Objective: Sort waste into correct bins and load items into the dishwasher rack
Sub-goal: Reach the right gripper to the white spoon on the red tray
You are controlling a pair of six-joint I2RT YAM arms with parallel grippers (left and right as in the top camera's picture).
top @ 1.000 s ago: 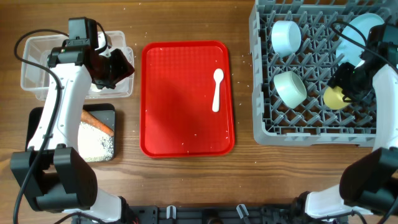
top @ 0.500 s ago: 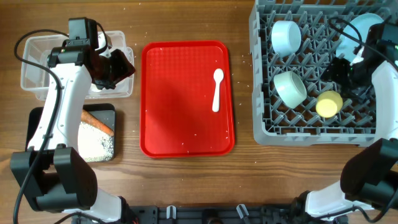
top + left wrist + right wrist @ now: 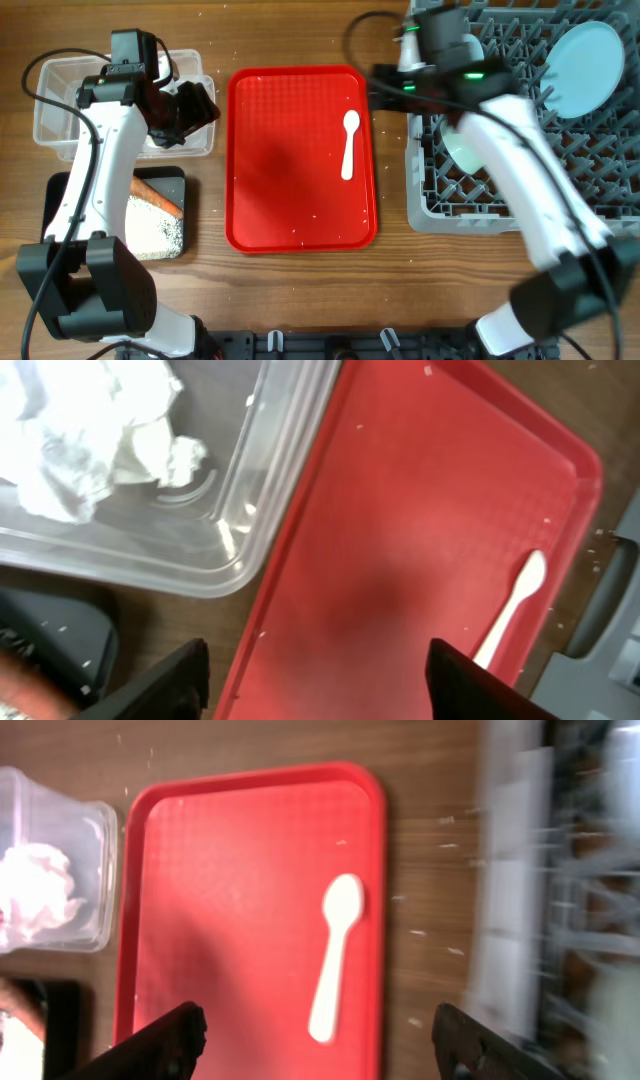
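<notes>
Starting at the near edge of the wooden table [image 3: 395,270]: the shallow black tray [image 3: 58,192] sits at near left, holding the orange-brown carrot-like stick [image 3: 158,195] and a spread of white rice-like grains [image 3: 150,232]; the stick lies slantwise along the far side of the grains.

Centre: the flat red serving tray [image 3: 290,200] carries the white plastic spoon [image 3: 348,145] on its right half, bowl end pointing far; a few pale specks are scattered on the tray surface.

Right: the grey dishwasher rack [image 3: 500,215]; one pale bowl [image 3: 452,152] shows partly beneath the right arm; the round pale-blue plate [image 3: 585,58] stands tilted among the pegs in the far right corner.

Far left: the clear plastic tub [image 3: 60,100], with the crumpled white napkin [image 3: 80,430] inside.

Left gripper [image 3: 325,690]: above the tub's right end, just beside the red tray; fingers spread wide, nothing between them.

Right gripper [image 3: 325,1040]: above the far end of the gap between red tray and rack; fingers spread wide, empty; the spoon lies below it, untouched.
</notes>
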